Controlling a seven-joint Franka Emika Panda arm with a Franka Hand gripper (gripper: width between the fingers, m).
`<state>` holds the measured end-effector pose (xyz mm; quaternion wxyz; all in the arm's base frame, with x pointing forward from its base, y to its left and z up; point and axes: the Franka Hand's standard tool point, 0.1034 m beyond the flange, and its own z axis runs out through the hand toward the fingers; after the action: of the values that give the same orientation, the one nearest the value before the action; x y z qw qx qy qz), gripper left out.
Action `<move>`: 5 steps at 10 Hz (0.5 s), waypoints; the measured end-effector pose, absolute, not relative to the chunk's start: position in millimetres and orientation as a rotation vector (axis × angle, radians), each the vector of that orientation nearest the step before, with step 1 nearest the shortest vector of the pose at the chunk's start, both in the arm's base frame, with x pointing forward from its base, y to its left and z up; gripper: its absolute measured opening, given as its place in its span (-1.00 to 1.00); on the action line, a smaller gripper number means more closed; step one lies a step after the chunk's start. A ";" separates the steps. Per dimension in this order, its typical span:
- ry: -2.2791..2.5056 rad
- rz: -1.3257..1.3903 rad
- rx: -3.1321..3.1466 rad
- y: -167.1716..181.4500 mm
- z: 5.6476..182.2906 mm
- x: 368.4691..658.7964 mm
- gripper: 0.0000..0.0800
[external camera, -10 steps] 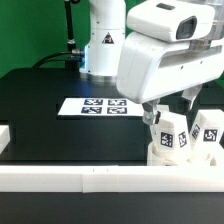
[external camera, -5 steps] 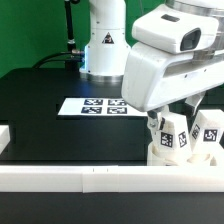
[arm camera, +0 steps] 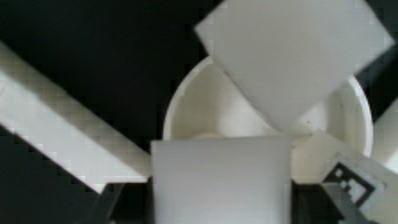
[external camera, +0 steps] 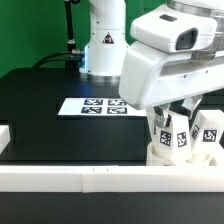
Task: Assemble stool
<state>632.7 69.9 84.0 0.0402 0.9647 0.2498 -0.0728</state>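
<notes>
The round white seat disc (external camera: 185, 157) lies at the exterior view's lower right, against the white border bar. Three white tagged legs stand up on it: one (external camera: 171, 131) between my fingers, one (external camera: 184, 143) behind it and one (external camera: 210, 134) further to the exterior view's right. My gripper (external camera: 172, 117) reaches down from above and is shut on the middle leg. In the wrist view that leg (arm camera: 217, 180) fills the space between the dark fingers (arm camera: 121, 200), with the seat (arm camera: 205, 105) behind and another leg (arm camera: 285, 60) beyond it.
The marker board (external camera: 98, 105) lies on the black table, left of the stool in the exterior view. Long white border bars (external camera: 70, 178) run along the near edge and show in the wrist view (arm camera: 54, 120). The robot's base (external camera: 103, 40) stands at the back.
My hand has shifted down and towards the exterior view's right over the seat, then held almost still. The legs and the seat stay in place.
</notes>
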 end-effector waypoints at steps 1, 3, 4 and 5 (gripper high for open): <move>0.588 -0.215 2.988 69.9 83.9 632.6 -0.17; 0.076 -0.190 3.028 71.9 83.9 631.2 -0.17; -0.190 -0.175 3.014 73.5 83.8 631.0 -0.17; -0.403 -0.166 3.000 75.0 83.6 631.0 -0.16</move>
<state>631.0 75.0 83.6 0.0552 0.9881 -0.1327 -0.0547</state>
